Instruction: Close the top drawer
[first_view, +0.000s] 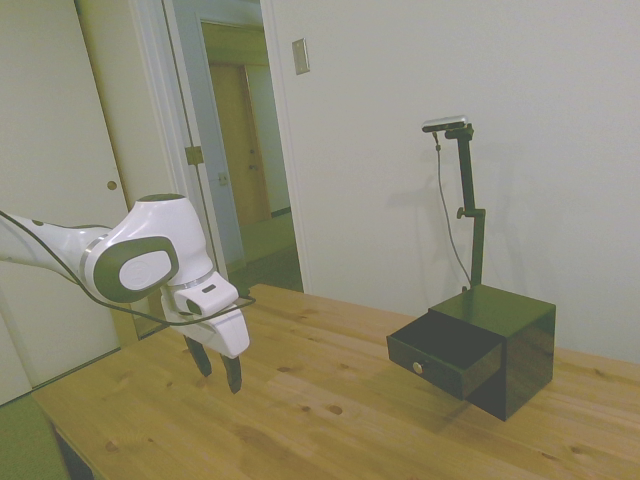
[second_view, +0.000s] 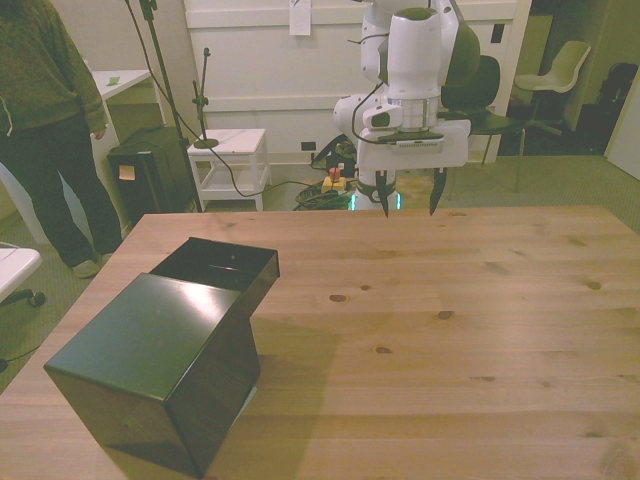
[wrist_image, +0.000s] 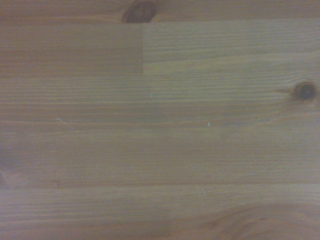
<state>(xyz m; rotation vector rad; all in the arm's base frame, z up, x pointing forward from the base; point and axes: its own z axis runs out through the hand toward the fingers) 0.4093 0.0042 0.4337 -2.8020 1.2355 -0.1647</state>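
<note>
A small black cube cabinet (first_view: 515, 350) (second_view: 150, 385) stands on the wooden table (first_view: 330, 410). Its top drawer (first_view: 445, 350) (second_view: 218, 264) is pulled out, showing a small gold knob (first_view: 417, 367) on its front in the side view. My gripper (first_view: 217, 375) (second_view: 409, 205) hangs open over the table, far from the cabinet, with nothing between its fingers. In the front view it is near the far edge, to the right of the drawer. The wrist view shows only bare wood grain (wrist_image: 160, 125) with dark knots.
A person (second_view: 45, 130) stands off the table at the front view's left. Behind the table are a white side table (second_view: 230, 160), a black box (second_view: 150, 175), cables on the floor and a chair (second_view: 560, 70). A wall rises close behind the cabinet (first_view: 450, 120).
</note>
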